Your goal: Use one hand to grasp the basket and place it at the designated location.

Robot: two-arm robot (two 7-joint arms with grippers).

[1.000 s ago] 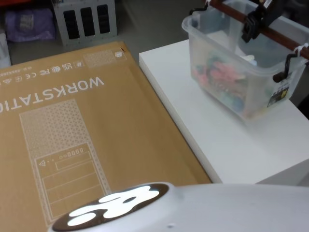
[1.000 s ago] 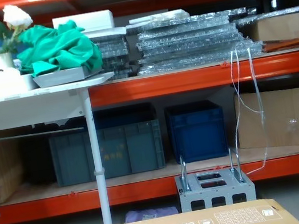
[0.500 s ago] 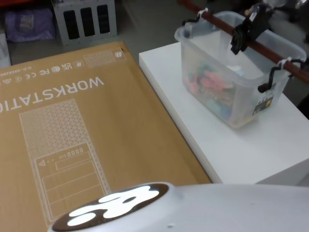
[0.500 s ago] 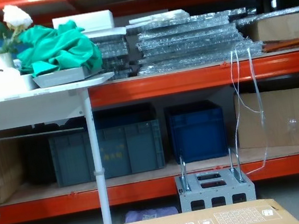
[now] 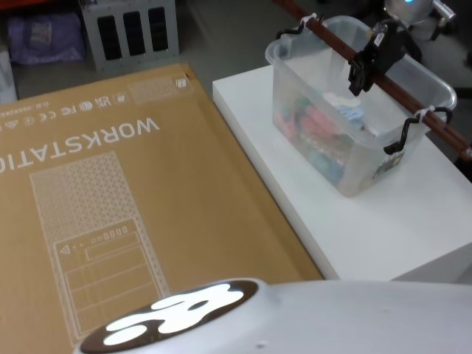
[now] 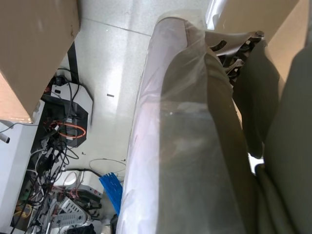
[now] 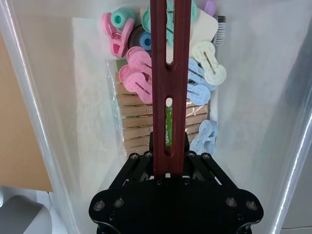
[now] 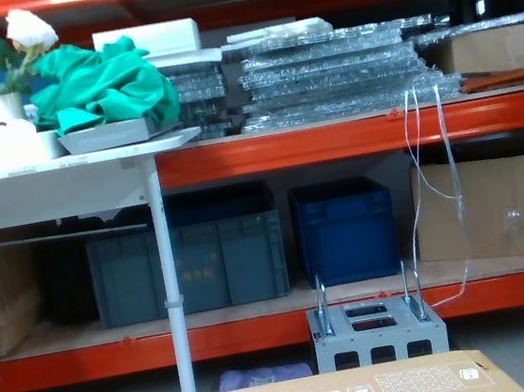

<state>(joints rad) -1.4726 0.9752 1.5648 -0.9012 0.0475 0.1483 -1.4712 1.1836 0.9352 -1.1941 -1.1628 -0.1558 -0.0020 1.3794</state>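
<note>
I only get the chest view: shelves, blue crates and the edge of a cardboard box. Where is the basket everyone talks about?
Observer: In the head view the basket is over a white table, to the right of the cardboard box.
Operator: Is anything holding it?
Observer: Yes. The right gripper is shut on its dark red wooden handle, about midway along the bar.
Operator: What is inside?
Observer: The right wrist view shows pastel plastic clips and a packet of wooden clothespins at the bottom.
</note>
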